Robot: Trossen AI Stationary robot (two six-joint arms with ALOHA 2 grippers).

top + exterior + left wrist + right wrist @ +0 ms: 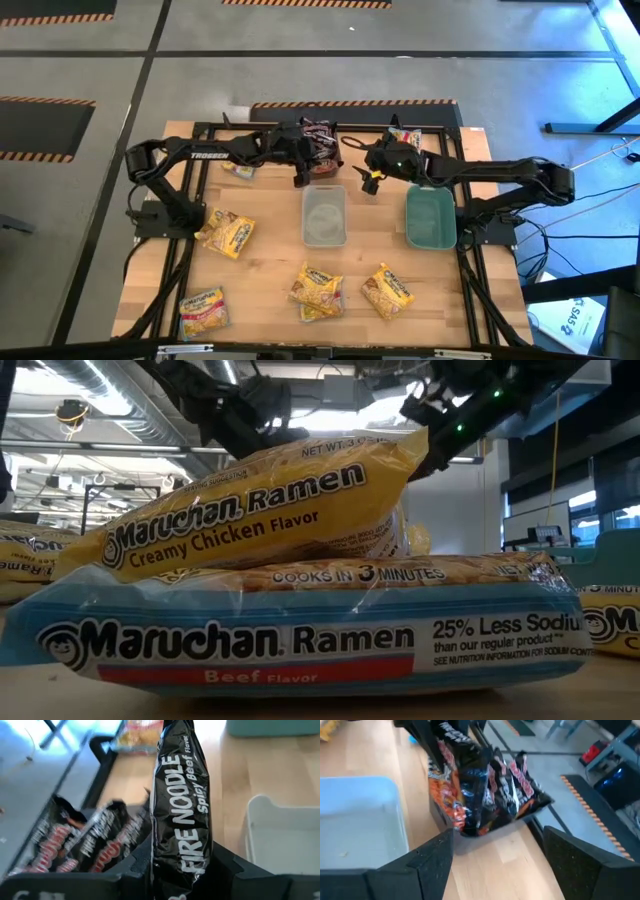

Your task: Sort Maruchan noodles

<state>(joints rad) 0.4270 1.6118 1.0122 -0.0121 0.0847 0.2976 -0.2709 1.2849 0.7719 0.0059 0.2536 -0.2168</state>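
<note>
Black plastic is what your left gripper (175,885) is clamped on: a dark packet (182,800) reading "FIRE NOODLE Spicy Beef Flavor", held upright just above the dark bin (318,148) at the far middle of the table, where more dark packets (485,790) already lie in a heap. You look to be mid-drop on the dark sort, so the next move calls for easing the packet lower over the heap and parting the fingers so it falls inside the walls, not on the rim. Your right gripper (495,855) hangs just right of that bin with its fingers apart and nothing between them. Nearer you stand the clear bin (324,215) and, to its right, the teal bin (431,218). Yellow packets (228,233) lie loose on the wood at the near and left side. Closest to the low camera, one reads "Maruchan Ramen Creamy Chicken Flavor" (250,510), resting tilted on another reading "Maruchan Ramen Beef Flavor, 25% Less Sodium" (300,640).
</note>
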